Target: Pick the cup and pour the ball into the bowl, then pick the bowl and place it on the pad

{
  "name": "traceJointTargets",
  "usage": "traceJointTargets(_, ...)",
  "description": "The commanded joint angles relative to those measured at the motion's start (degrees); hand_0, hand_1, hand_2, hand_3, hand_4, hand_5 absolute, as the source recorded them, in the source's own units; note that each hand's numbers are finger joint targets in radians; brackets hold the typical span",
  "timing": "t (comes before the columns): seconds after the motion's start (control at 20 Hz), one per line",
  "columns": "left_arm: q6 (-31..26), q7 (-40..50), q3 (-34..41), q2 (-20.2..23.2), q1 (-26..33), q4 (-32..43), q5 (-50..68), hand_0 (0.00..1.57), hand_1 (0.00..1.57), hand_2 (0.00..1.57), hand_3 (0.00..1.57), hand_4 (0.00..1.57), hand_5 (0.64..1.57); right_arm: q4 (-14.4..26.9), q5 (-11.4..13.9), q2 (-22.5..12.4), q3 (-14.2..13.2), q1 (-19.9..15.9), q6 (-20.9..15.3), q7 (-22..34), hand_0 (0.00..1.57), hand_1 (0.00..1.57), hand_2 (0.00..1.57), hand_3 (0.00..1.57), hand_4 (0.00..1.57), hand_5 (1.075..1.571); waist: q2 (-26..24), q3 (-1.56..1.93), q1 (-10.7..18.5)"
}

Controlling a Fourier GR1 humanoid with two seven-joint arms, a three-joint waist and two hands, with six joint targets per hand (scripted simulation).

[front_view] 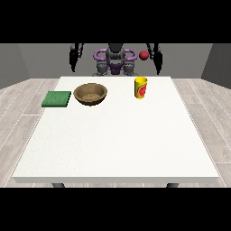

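Both arms hang down — hands (73, 61) (157, 61) apart.

No words or numbers can be read; the yellow cup (141, 87) bears a red mark, perhaps a logo, illegible.

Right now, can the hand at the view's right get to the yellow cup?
Probably yes. That hand hangs at the table's far edge, the cup stands upright just nearer the camera, and nothing lies between them.
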Motion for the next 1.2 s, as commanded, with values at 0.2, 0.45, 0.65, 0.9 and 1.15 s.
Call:
traceJointTargets(0.2, -0.8, 4.6, 0.6, 2.3, -1.1, -6.0, 0.8, 0.0, 0.0, 0.0, 0.0, 0.0, 1.557, -5.6, -0.7, -2.5, -1.0, -0.8, 0.5, 5.0, 0.0, 0.0, 0.0, 0.0, 0.0, 1.569, -14.3, 1.4, -0.4)
traceJointTargets(0.45, -3.5, 11.9, 7.7, 3.1, -8.0, -10.9, 13.2, 0.0, 0.0, 0.0, 0.0, 0.0, 1.558, -4.5, -16.8, -9.8, -13.0, -1.8, 11.4, 6.1, 0.0, 0.0, 0.0, 0.0, 0.0, 1.569, -10.6, 1.77, -1.1)
traceJointTargets(0.65, -6.5, 6.0, 13.7, 6.3, -6.0, -9.4, 16.0, 0.0, 0.0, 0.0, 0.0, 0.0, 1.547, -10.1, -15.8, -7.6, -10.9, 1.6, 11.8, 5.8, 0.0, 0.0, 0.0, 0.0, 0.0, 1.57, -6.5, 1.73, -3.4)
traceJointTargets(0.9, -9.3, 0.2, 15.9, 7.7, -9.1, -4.7, 16.4, 0.0, 0.0, 0.0, 0.0, 0.0, 1.541, -5.8, -16.1, -7.7, -12.9, -1.9, 13.3, 1.0, 0.0, 0.0, 0.0, 0.0, 0.0, 1.57, -0.2, 1.73, -2.5)
traceJointTargets(1.15, -10.0, -12.4, 14.0, 4.6, -8.0, 1.6, 11.9, 0.0, 0.0, 0.0, 0.0, 0.0, 1.529, -3.7, -13.1, -5.0, -11.3, -3.1, 12.3, -4.2, 0.0, 0.0, 0.0, 0.0, 0.0, 1.57, 4.3, 1.72, -2.6)
